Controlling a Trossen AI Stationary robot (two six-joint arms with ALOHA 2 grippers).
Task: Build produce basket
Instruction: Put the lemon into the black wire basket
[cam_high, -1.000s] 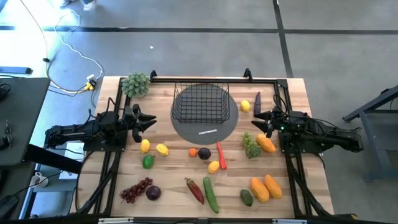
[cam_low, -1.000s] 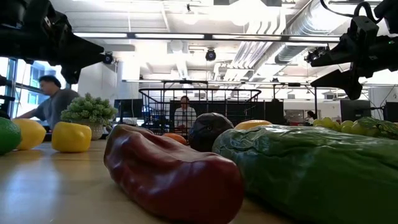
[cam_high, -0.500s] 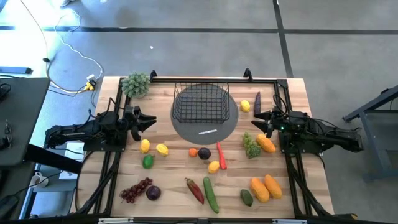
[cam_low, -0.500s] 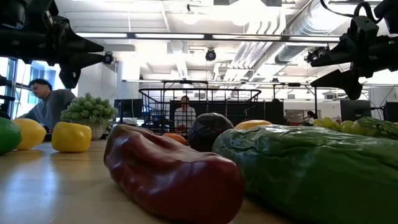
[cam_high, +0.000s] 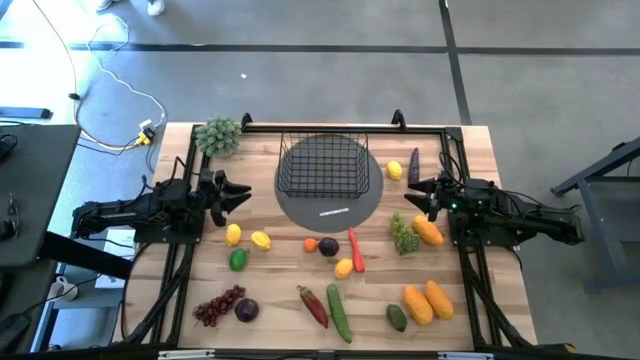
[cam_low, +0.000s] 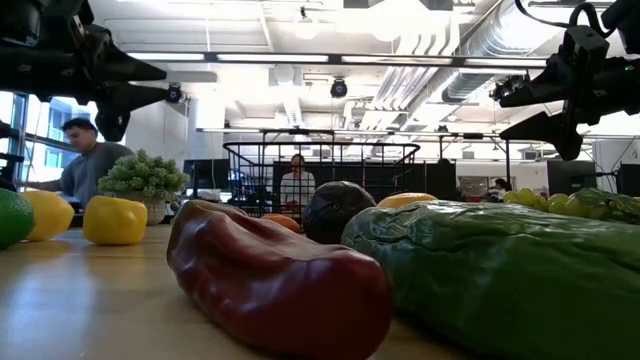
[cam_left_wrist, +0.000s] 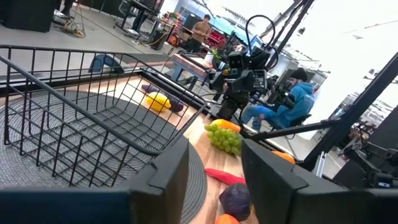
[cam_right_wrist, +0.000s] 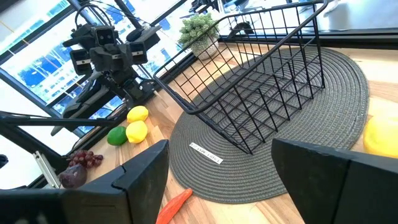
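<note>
Basket (cam_high: 322, 166) sits empty on the grey mat (cam_high: 330, 203) at the desk's (cam_high: 270, 290) far middle, and only the left gripper has turned and opened a little in the past second: both hands, left (cam_high: 240, 193) and right (cam_high: 411, 189), apparently hang released, flanking it, produce (cam_high: 404, 234) ungathered.

I count one basket (cam_high: 322, 166), one grey mat (cam_high: 330, 205), one leafy bunch (cam_high: 219, 135), and two grape bunches: green (cam_high: 403, 235), purple (cam_high: 218, 306).

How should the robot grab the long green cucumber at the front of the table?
Probably from straight above, jaws closing across the middle of the cucumber. It lies flat on the table, long and thin, so its narrow width fits between them. The dark red pepper lies close beside it, so gripping toward the free end may be safer.
</note>
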